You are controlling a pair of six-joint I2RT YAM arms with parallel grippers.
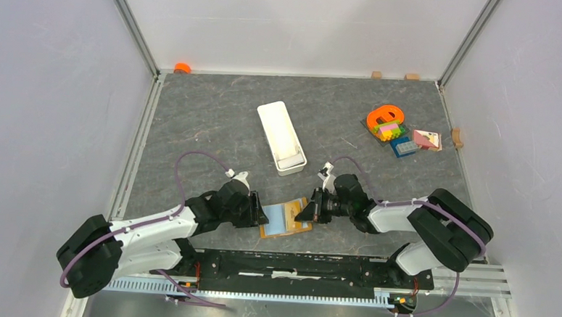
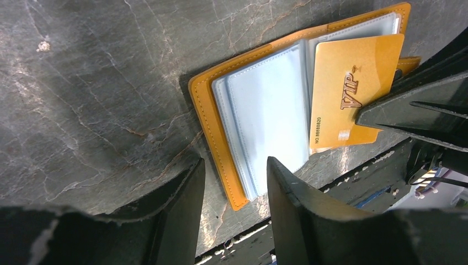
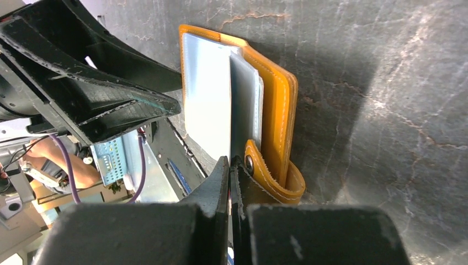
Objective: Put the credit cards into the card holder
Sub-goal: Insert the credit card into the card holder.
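Note:
The orange-tan card holder (image 1: 286, 218) lies open on the dark table between both arms, its pale blue pockets (image 2: 265, 110) facing up. A gold credit card (image 2: 353, 88) marked VIP is held tilted over the holder's right-hand pocket, not yet slid in. My right gripper (image 1: 306, 212) is shut on that card's outer edge, just beside the snap tab (image 3: 276, 176). In the right wrist view its fingertips (image 3: 229, 160) press together with the card edge-on between them. My left gripper (image 2: 234, 163) is open, its fingers straddling the holder's near left corner without gripping it.
A long white tray (image 1: 281, 137) lies behind the holder. A pile of toy bricks with an orange ring (image 1: 389, 126) and small blue and pink pieces (image 1: 417, 142) sit back right. The arms' black base rail (image 1: 294, 264) runs just in front of the holder.

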